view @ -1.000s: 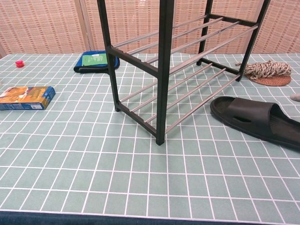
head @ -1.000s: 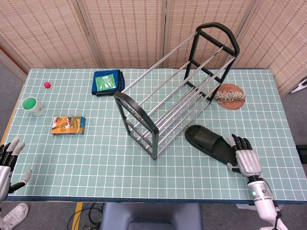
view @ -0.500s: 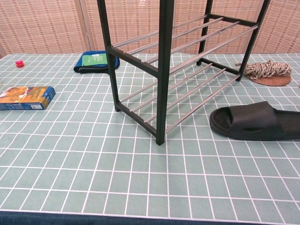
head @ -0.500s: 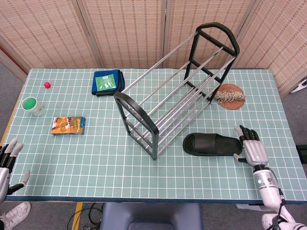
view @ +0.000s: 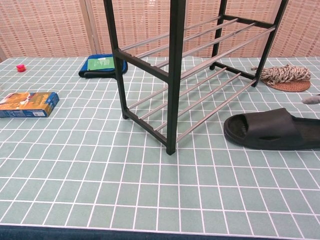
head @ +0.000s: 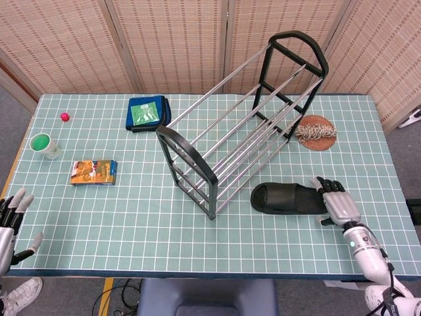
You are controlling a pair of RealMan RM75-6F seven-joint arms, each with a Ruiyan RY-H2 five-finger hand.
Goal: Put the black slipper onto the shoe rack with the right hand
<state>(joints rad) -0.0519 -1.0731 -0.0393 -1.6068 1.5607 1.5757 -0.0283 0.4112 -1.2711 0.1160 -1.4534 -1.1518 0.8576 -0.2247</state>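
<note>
Right hand (head: 335,202) is sitting at the heel end of the black slipper (head: 288,197), fingers reaching onto it; whether they are actually gripping, I cannot tell. Over the last second the slipper has swung round from a diagonal to lie flat on the table beside the shoe rack (head: 240,118), toe pointing at the lower rails, so lifting looks next. Left hand (head: 12,224) is idling open at the near table edge.
</note>
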